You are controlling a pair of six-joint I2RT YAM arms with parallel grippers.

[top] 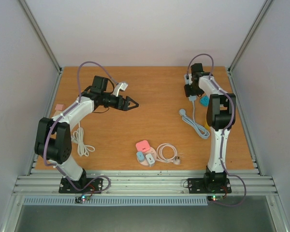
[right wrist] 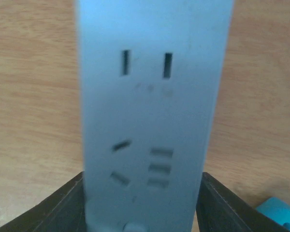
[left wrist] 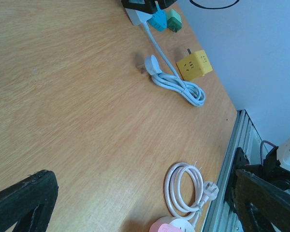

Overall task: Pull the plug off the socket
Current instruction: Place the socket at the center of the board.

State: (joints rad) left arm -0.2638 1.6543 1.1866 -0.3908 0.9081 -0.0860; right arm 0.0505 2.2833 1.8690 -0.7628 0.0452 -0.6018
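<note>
A grey power strip [right wrist: 152, 111] lies at the far right of the table [top: 154, 121], also showing in the top view [top: 187, 79]. My right gripper [top: 190, 90] is opening around it, one black finger [right wrist: 53, 210] at each long side. A teal plug [top: 203, 100] and a green plug [left wrist: 174, 20] sit at the strip's end [left wrist: 137, 14]; the teal one also shows in the right wrist view [right wrist: 278, 213]. My left gripper [top: 131, 103] is open and empty, above the middle of the table, far from the strip.
A grey cord coil [top: 195, 123] runs from the strip toward the near right. A yellow cube adapter [left wrist: 194, 65] lies beside it. A pink round socket [top: 145, 152] with small plugs and a white cord coil [top: 167, 152] lie near the front. A white cable [top: 81, 140] lies at the left.
</note>
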